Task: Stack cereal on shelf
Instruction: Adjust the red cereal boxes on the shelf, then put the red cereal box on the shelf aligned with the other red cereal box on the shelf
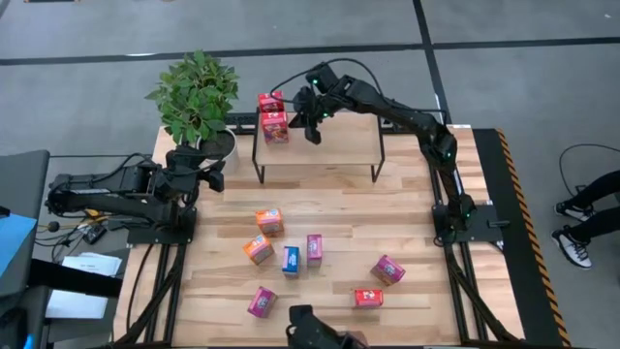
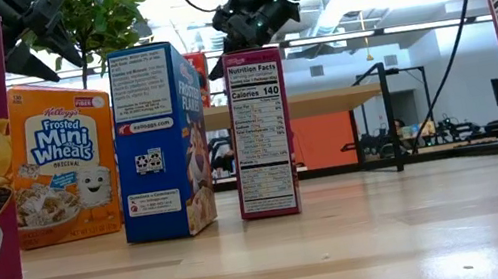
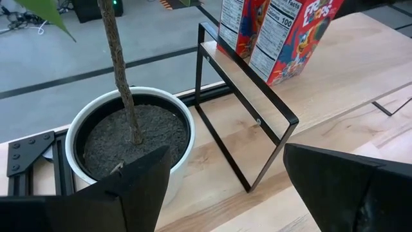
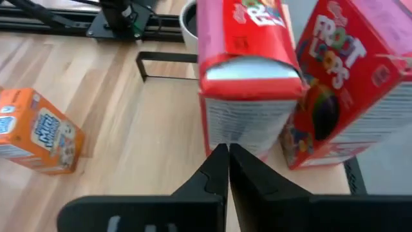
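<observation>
Left gripper (image 1: 215, 174) at centre left beside potted plant (image 1: 197, 97), fingers spread wide, empty. Seven cereal boxes (image 1: 291, 259) scattered lower centre. Two red boxes (image 1: 272, 117) on shelf (image 1: 329, 143), upper centre. Right gripper (image 1: 312, 124) just right, fingers pressed together, empty.

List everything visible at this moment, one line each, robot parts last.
Cereal boxes on shelf: two, red, at the shelf's left end.
Cereal boxes on table: seven; two orange, one blue, three magenta-purple, one red, scattered in front of the shelf.
Shelf: one, light wood, black legs, back of the table.
Potted plant: one, green, white pot, left of shelf.
Table: one, pale planks.
Left gripper: open, beside the pot.
Right gripper: shut, empty, over the shelf by the red boxes.
</observation>
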Robot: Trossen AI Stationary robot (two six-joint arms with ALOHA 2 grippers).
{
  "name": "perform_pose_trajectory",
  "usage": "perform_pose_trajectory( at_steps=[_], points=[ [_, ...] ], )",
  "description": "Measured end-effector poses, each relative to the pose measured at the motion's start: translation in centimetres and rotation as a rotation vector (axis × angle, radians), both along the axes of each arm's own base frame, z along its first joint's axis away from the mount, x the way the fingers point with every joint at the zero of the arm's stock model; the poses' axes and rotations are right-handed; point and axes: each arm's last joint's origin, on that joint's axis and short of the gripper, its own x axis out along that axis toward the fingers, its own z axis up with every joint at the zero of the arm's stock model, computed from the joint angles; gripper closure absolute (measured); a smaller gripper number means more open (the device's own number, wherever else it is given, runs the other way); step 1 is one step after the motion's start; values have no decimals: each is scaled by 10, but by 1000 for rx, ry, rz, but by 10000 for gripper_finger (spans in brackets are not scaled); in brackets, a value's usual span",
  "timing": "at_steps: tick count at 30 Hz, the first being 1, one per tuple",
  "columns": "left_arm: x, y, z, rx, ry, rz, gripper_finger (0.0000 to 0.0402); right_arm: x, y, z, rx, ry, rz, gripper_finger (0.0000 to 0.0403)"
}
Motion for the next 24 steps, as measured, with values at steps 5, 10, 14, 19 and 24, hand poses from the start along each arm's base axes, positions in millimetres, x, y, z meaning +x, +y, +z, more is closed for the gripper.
perform_pose_trajectory(
  at_steps=[5,10,14,19,24],
  points=[
    [0,0,0,0,-1,0,111,-2,-4,0,-10,9,-24,369],
    [0,0,0,-12,-2,-13,111,-16,3,12,34,54,-34,378],
    [1,-1,-1,-35,21,-73,111,-47,24,45,24,119,13,379],
    [2,-2,-2,-47,42,-122,111,-87,57,88,68,151,5,370],
    [3,-3,-1,-33,70,-152,111,-121,96,110,203,275,-25,344]
  ],
)
